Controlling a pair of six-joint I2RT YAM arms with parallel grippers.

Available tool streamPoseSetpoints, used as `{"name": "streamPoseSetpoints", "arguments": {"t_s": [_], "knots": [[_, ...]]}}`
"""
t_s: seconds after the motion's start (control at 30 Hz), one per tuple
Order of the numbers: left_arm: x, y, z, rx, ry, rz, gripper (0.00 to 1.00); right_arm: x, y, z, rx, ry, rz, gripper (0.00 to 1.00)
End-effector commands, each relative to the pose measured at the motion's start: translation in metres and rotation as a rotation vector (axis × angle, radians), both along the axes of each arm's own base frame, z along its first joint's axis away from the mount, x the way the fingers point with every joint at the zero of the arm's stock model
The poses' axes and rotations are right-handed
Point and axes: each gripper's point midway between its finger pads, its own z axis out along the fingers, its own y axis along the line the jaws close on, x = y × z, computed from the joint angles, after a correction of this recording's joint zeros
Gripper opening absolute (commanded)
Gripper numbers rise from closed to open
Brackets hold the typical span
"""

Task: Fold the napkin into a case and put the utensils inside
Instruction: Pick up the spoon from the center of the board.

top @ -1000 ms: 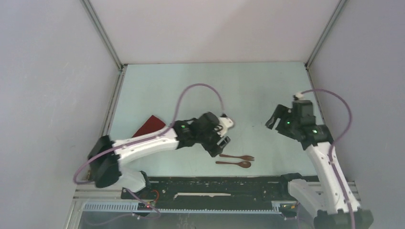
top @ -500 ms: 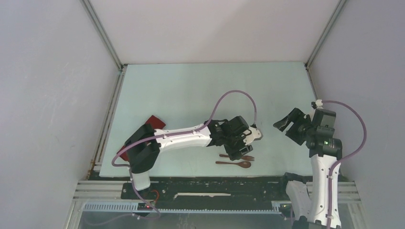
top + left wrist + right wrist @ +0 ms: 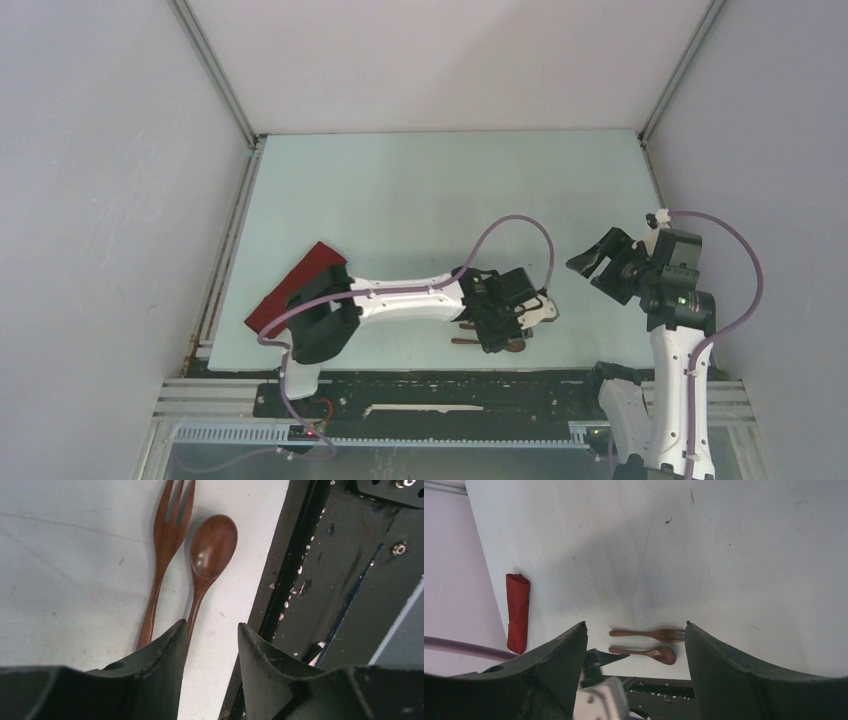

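The left hand (image 3: 212, 630), partly apart and gripping nothing, sits low over the handles of the spoon (image 3: 212, 545) and the fork (image 3: 162, 555) beside it, likely to pinch the spoon for the folded napkin (image 3: 517, 611) well left of the spoon, while the right hand (image 3: 635, 627) hangs wide apart to the spoon's right.

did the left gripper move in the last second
Yes. The left gripper swung right and toward the near edge of the table, ending over the fork and spoon, which lie where they were.
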Motion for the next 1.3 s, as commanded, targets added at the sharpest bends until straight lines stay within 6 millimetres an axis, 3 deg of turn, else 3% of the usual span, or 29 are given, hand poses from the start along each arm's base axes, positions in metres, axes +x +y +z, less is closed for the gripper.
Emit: {"name": "streamPoseSetpoints", "arguments": {"t_s": [0.0, 0.47, 0.73, 1.0, 1.27], "knots": [[0.000, -0.008, -0.005, 0.061, -0.055, -0.029, 0.48, -0.001, 0.003, 0.004, -0.011, -0.031, 0.034, 0.79], [0.005, -0.008, -0.028, 0.148, -0.126, -0.042, 0.35, -0.001, 0.003, 0.004, -0.013, -0.032, 0.030, 0.78], [-0.001, -0.019, -0.029, 0.131, -0.131, -0.056, 0.30, -0.001, 0.002, 0.004, -0.016, -0.030, 0.025, 0.78], [-0.006, -0.028, -0.034, 0.125, -0.130, -0.065, 0.40, -0.001, 0.002, 0.003, -0.016, -0.032, 0.028, 0.78], [0.001, -0.026, -0.047, 0.155, -0.166, -0.065, 0.32, -0.002, 0.003, 0.004, -0.012, -0.035, 0.033, 0.78]]}}
